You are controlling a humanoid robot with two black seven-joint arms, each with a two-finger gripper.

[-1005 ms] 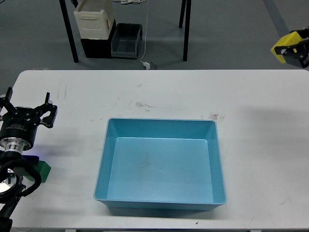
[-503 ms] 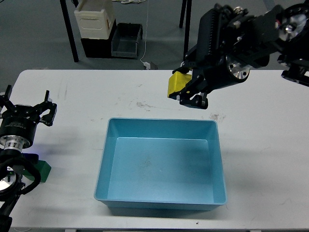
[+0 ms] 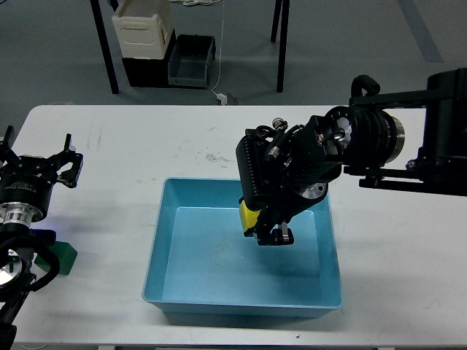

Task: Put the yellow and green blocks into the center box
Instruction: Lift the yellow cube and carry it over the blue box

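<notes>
No readable writing shows on anything in view. Reaching in from the right, the right arm bends down over the box (image 3: 332, 240), its right gripper (image 3: 267, 232) pointing into the box with fingers pinched on the yellow block (image 3: 249, 216), which hangs above the box floor. By the table (image 3: 131, 146) edge, the left gripper (image 3: 40, 169) rests with fingers spread, and the green block (image 3: 66, 257) lies on the table just beside the left wrist, well left of the box.
</notes>
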